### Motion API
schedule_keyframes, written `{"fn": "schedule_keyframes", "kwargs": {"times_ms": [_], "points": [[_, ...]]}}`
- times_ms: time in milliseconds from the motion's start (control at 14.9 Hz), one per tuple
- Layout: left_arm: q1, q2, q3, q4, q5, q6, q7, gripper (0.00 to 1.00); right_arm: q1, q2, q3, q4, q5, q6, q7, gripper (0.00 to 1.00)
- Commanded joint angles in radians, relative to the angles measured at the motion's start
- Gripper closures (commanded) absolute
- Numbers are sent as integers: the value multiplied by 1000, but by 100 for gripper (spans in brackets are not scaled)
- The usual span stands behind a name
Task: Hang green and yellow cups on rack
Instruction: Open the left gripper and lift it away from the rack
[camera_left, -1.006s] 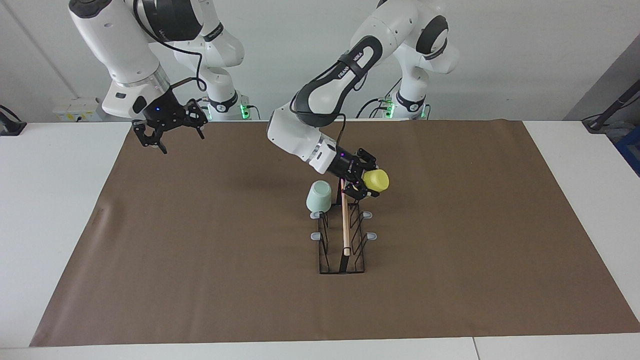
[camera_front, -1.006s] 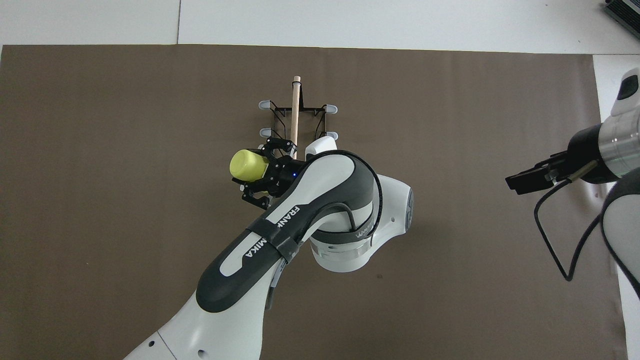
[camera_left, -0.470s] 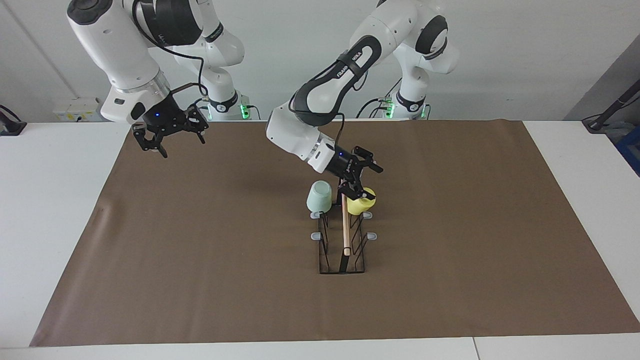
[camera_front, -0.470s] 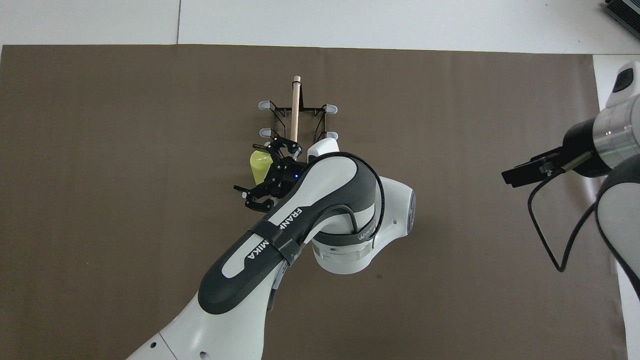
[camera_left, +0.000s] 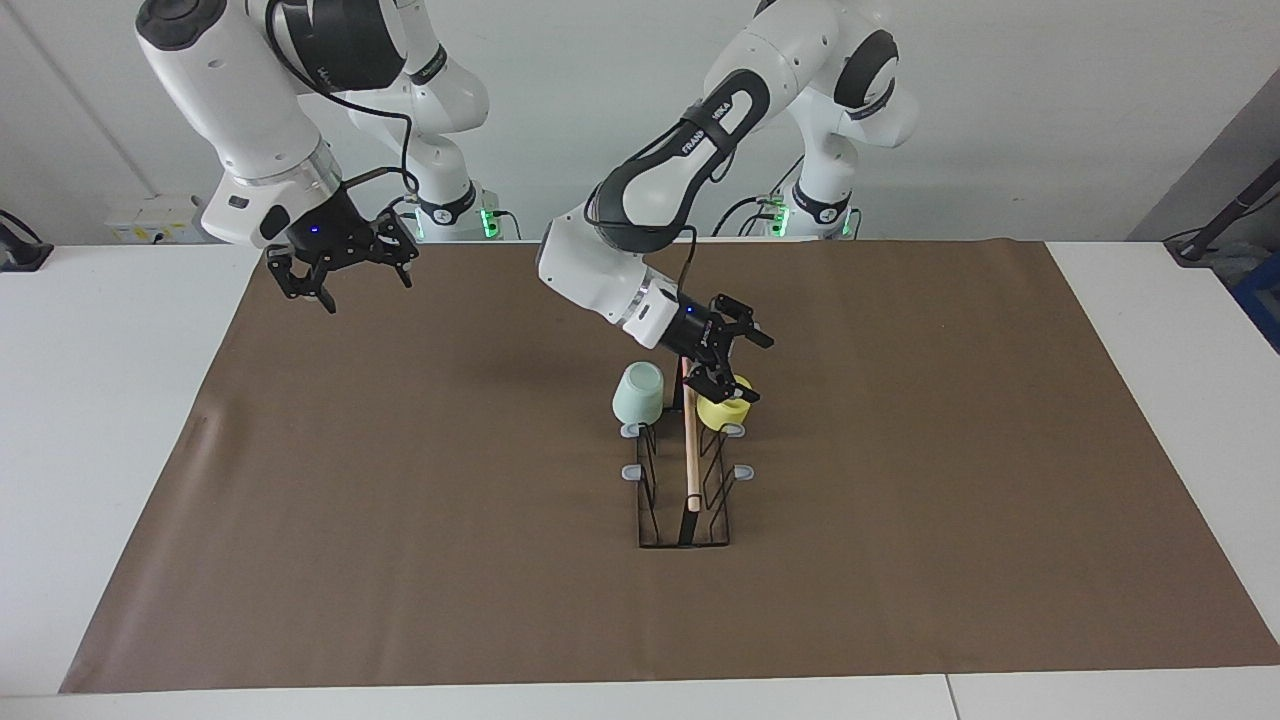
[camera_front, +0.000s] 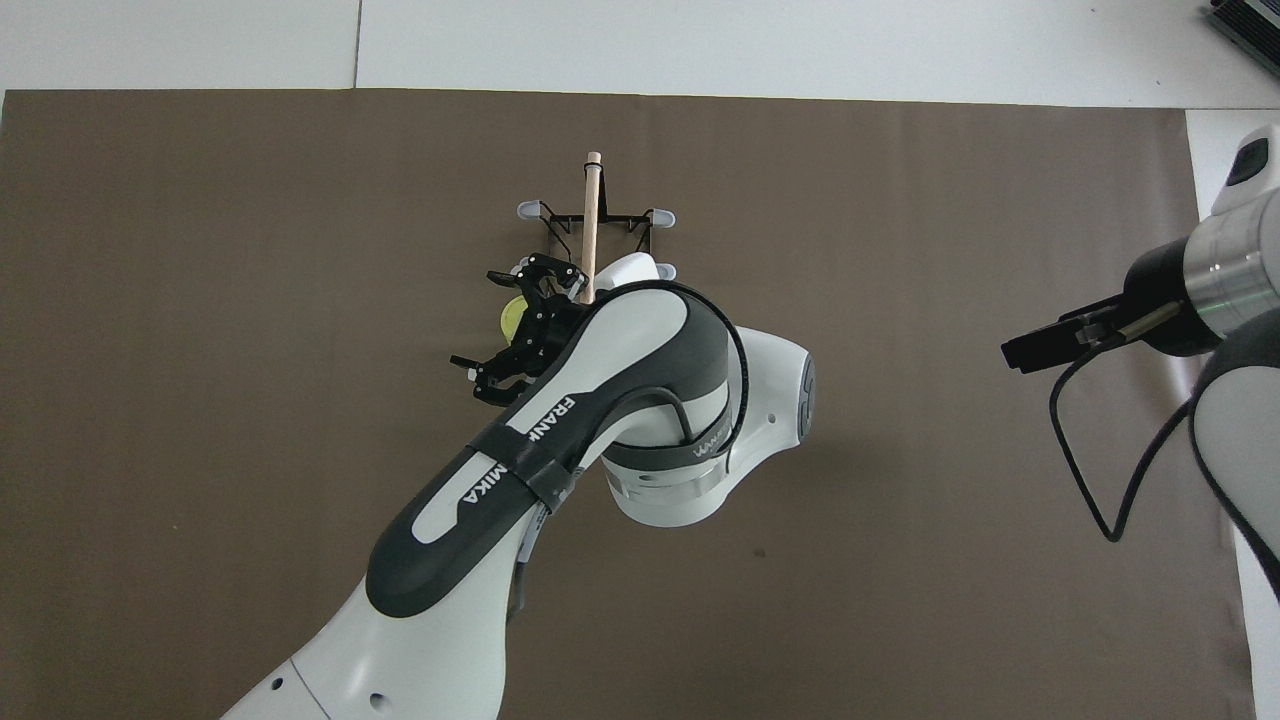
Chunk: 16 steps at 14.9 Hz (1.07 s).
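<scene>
Both cups hang on the rack (camera_left: 686, 490).
Left gripper (camera_left: 733, 368) gapes empty over yellow cup (camera_left: 722, 408), green cup (camera_left: 638, 393) at its three o'clock; right gripper (camera_left: 340, 268) waits spread, empty.

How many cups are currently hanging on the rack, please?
2: the green cup and the yellow cup sit upturned on either side of the rack, at its end nearer the robots, the yellow toward the left arm's end.
</scene>
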Motion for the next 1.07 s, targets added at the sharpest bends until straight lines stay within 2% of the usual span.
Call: {"fn": "schedule_keyframes", "kwargs": {"times_ms": [0, 134, 268, 470, 604, 805, 1006], "points": [[92, -47, -3, -5, -23, 37, 49, 0, 14, 11, -19, 22, -21, -13, 23, 0], [147, -90, -4, -6, -71, 90, 109, 0, 14, 11, -25, 22, -21, -13, 23, 0], [213, -173, -1, -22, -153, 191, 171, 0, 11, 11, -25, 22, -20, -13, 23, 0], [313, -212, -3, -22, -235, 259, 293, 0, -3, 12, -14, 22, -18, -13, 24, 0], [391, -247, -3, -37, -302, 358, 388, 0, -7, 14, -11, 24, -20, -18, 47, 0], [482, -259, -4, -39, -406, 449, 585, 0, -10, 14, -7, 35, -35, -27, 63, 0], [551, -256, -4, -42, -515, 530, 876, 0, -15, 15, -8, 38, -73, -16, 63, 0]]}}
